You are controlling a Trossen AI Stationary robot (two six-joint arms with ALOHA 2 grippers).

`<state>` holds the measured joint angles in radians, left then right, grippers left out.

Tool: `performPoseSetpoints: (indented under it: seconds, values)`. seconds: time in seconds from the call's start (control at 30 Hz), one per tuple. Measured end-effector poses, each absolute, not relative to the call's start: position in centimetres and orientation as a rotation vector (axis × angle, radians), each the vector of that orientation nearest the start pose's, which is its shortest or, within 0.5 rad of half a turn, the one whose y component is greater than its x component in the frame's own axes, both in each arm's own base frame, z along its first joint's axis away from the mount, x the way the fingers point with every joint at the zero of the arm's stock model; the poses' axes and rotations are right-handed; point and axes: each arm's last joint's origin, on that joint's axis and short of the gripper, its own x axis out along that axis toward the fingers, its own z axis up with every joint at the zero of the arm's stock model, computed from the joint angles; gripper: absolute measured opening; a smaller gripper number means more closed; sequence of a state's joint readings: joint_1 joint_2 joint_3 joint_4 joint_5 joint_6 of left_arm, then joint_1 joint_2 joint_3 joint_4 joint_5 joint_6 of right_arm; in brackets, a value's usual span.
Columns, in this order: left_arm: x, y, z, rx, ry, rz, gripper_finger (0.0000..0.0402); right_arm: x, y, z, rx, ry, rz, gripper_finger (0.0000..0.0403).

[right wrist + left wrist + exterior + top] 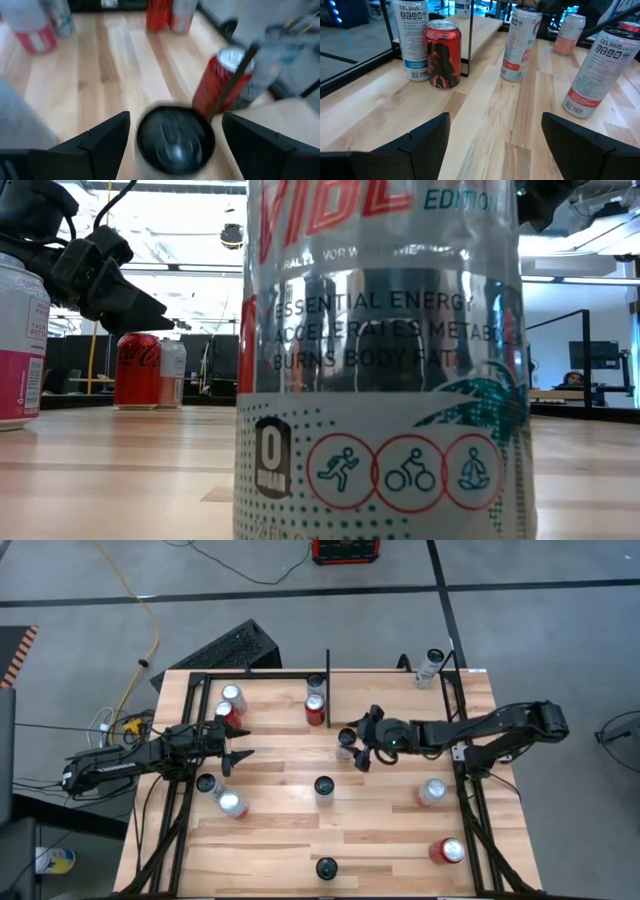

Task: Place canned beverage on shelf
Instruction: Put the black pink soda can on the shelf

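Note:
My right gripper (358, 743) is open at the table's middle, its fingers on either side of an upright dark-topped can (175, 140), which also shows in the high view (346, 739); no touch shows. The can stands on the table top, just in front of the shelf, near the short divider bar (327, 670). A red can (314, 708) stands just beyond it. My left gripper (246, 740) is open and empty at the left, facing a red can (442, 52) and a Celsius can (411, 37).
Several more cans stand about: two near the left front (232, 803), one mid-table (324, 786), one at the near edge (327, 867), which fills the low view (385, 360), and two at the right (432, 790), (448, 850). Bare planks lie between them.

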<state>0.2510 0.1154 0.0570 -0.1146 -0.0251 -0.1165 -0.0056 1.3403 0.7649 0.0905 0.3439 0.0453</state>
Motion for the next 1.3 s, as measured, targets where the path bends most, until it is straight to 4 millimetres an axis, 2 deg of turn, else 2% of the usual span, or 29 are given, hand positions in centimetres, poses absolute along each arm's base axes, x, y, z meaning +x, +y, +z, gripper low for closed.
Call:
performPoseSetpoints:
  seconds: [0.37,0.63,0.83,0.97,1.1,1.3]
  values:
    - [9.8,2.6,16.3,-0.135,0.159,0.284,0.0300,29.2,-1.7,21.3,-0.028,0.533,-0.396,0.0340]
    - [9.8,2.6,16.3,-0.136,0.159,0.284,0.0300,29.2,-1.9,21.3,-0.015,0.528,-0.404,0.0337]
    - [9.8,2.6,16.3,-0.136,0.159,0.284,0.0300,28.6,-2.0,22.2,-0.002,0.508,-0.378,0.0281]
    - [9.8,2.6,16.3,-0.136,0.159,0.284,0.0300,27.8,-2.1,23.6,0.003,0.473,-0.329,0.0279]
    - [9.8,2.6,16.3,-0.135,0.159,0.284,0.0300,26.2,-2.9,25.6,-0.017,0.431,-0.311,0.0279]
    - [9.8,2.6,16.3,-0.135,0.159,0.285,0.0300,22.5,-5.7,28.0,-0.076,0.432,-0.299,0.0279]
